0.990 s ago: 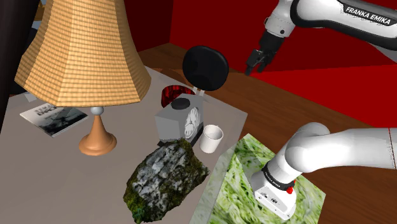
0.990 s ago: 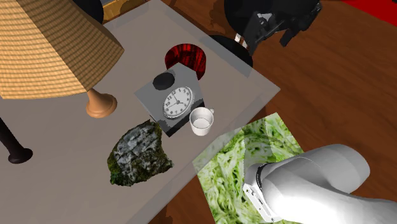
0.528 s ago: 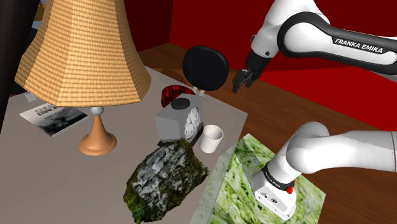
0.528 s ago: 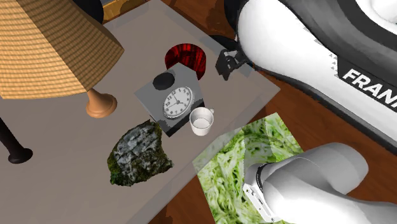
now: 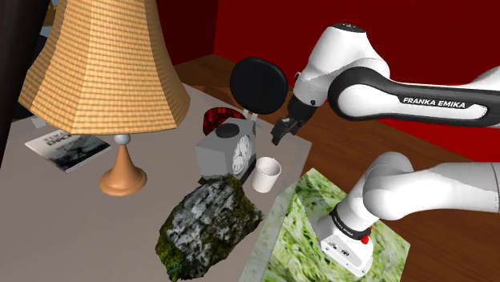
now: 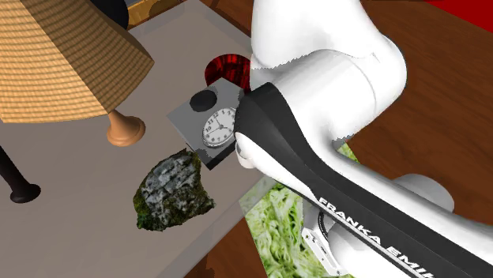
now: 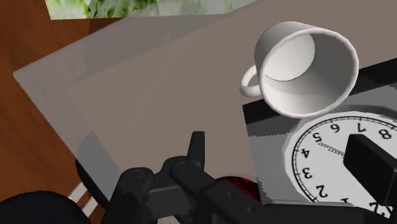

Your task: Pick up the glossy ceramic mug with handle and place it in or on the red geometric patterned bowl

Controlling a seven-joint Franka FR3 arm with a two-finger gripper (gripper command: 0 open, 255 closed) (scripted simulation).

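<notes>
A plain white mug [image 5: 267, 174] stands upright on the grey table [image 5: 96, 232], just in front of a grey box with a clock face [image 5: 227, 152]. The red patterned bowl [image 5: 216, 118] sits behind that box, half hidden by it; its rim also peeks out beside the arm [image 6: 225, 69]. My gripper [image 5: 282, 130] hangs open in the air above and a little behind the mug, touching nothing. In the wrist view the mug [image 7: 305, 67], with its handle toward the table edge, lies beyond the spread fingertips [image 7: 197, 147], beside the clock face [image 7: 331, 162].
A large wicker-shaded lamp [image 5: 112, 72] stands at the shoulder view's left, with a book [image 5: 68, 148] behind it. A mossy rock [image 5: 210, 220] lies near the table's front. A black round object [image 5: 259, 86] rises behind the bowl. The green patterned stand [image 5: 308, 216] adjoins the table.
The arm has swung down and toward the shoulder view's left, bringing the open gripper close above the mug. In the second exterior view the arm now covers the mug.
</notes>
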